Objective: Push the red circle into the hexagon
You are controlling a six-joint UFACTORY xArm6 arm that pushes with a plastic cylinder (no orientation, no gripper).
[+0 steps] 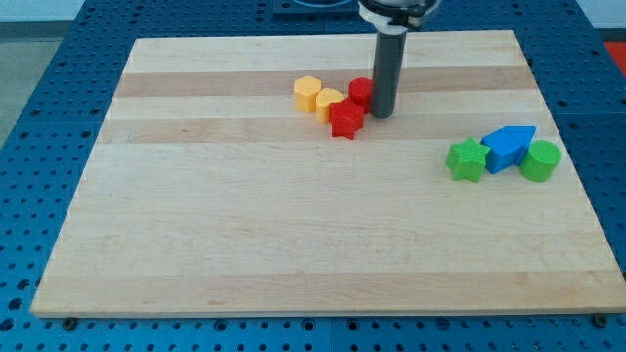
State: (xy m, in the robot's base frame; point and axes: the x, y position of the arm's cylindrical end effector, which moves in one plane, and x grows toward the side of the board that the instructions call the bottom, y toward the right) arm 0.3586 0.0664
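The red circle [360,91] lies near the board's top middle, partly hidden by my rod. My tip [381,114] rests on the board right against the circle's right side. A red star [345,119] sits just below-left of the circle, touching it. A yellow hexagon [308,93] lies to the left, with a second yellow block [329,103], shape unclear, between it and the red blocks.
At the view's right stand a green star [467,159], a blue block [509,147] and a green cylinder [540,159], close together. The wooden board [293,235] lies on a blue perforated table [59,68].
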